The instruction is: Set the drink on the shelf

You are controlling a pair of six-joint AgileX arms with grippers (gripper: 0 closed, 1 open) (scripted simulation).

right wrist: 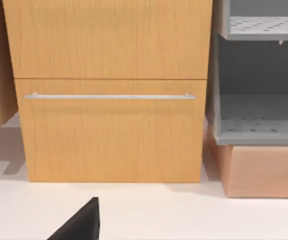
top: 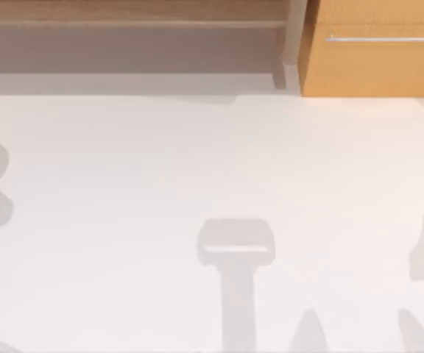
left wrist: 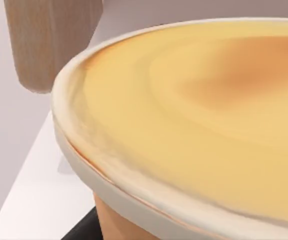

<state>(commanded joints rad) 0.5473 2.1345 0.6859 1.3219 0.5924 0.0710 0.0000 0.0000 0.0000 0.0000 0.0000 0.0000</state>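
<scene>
- The white desk (top: 212, 220) is pretty much bare, just grey shadows across it.
- The shelf (top: 124, 44), long brown board over a shadowy grey recess, sits along the desk's back edge.
- An orange-tan cabinet (top: 377, 66) with a silver bar handle (top: 385, 39) stands just beside the shelf's end post (top: 294, 44), also on the desk.

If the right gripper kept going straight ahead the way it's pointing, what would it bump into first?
Probably the orange-tan cabinet front with the silver bar handle, seen straight ahead in the right wrist view; the white table before it looks bare. Depth is unclear.
</scene>
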